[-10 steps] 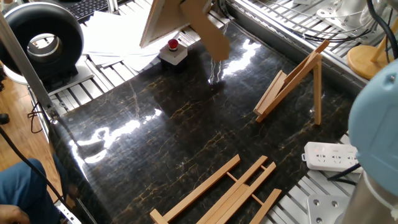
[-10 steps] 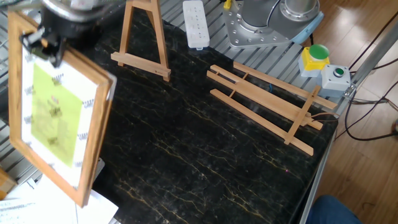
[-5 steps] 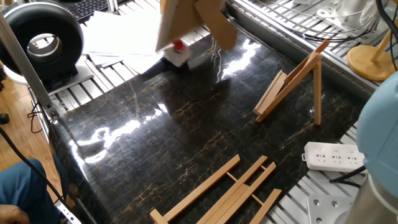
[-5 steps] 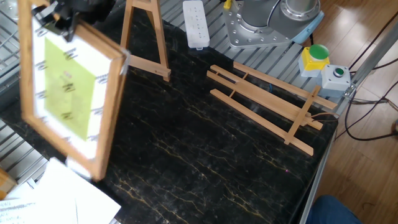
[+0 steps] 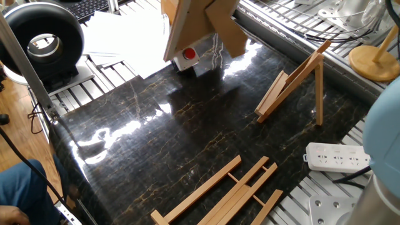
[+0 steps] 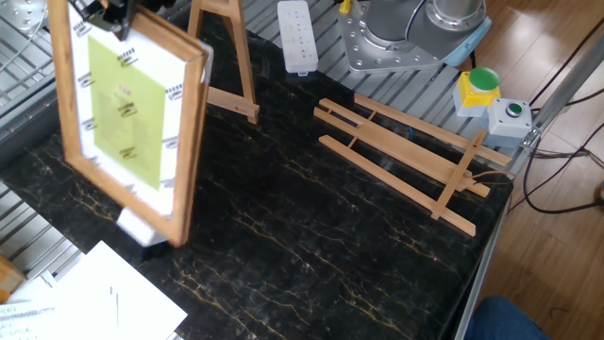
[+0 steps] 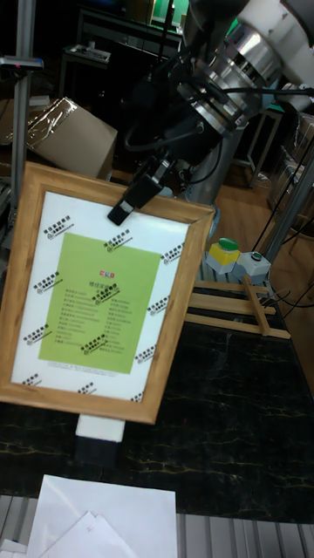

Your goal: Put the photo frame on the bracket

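The gripper [image 7: 139,199] is clamping the top edge of the frame [image 6: 127,118], holding it upright in the air above the dark table [image 6: 311,246]. The bracket [image 5: 294,84] is standing bare well apart from it, near the table's far edge beside the power strip [image 6: 298,36].

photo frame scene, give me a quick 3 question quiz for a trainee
1. True or false: the photo frame is already resting on the bracket.
2. Multiple choice: where does the end effector grip the frame? A) bottom edge B) top edge C) a side edge
3. Fill in: the flat easel of longer slats lies ____ on the table.

Key: 1. False, the frame is held in the air, apart from the bracket. 2. B. 3. flat.
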Action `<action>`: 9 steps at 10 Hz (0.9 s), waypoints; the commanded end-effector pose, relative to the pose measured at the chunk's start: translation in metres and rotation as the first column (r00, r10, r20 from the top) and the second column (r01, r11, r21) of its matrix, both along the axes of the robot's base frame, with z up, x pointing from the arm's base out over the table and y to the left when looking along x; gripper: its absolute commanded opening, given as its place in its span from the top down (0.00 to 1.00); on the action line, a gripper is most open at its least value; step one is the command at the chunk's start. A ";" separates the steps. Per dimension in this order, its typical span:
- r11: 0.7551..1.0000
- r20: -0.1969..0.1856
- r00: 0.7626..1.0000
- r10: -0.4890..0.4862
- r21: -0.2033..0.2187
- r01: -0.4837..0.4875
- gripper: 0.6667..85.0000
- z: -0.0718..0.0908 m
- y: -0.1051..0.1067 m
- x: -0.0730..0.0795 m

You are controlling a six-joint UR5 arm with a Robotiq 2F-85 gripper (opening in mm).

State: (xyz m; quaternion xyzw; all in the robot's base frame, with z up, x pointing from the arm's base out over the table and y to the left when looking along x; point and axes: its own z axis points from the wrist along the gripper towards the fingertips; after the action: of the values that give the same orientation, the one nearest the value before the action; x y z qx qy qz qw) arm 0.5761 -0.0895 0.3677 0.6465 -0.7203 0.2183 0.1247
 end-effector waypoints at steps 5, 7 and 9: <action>0.998 -0.095 0.995 0.027 -0.060 -0.033 1.00 0.015 -0.016 -0.033; 0.998 -0.173 0.984 0.033 -0.050 -0.042 1.00 0.011 -0.020 -0.050; 0.998 -0.227 0.973 0.027 -0.056 -0.040 1.00 0.009 -0.029 -0.066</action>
State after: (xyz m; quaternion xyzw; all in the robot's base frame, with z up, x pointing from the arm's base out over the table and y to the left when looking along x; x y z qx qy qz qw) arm 0.5290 -0.1119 0.3783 0.6677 -0.6915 0.1907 0.1988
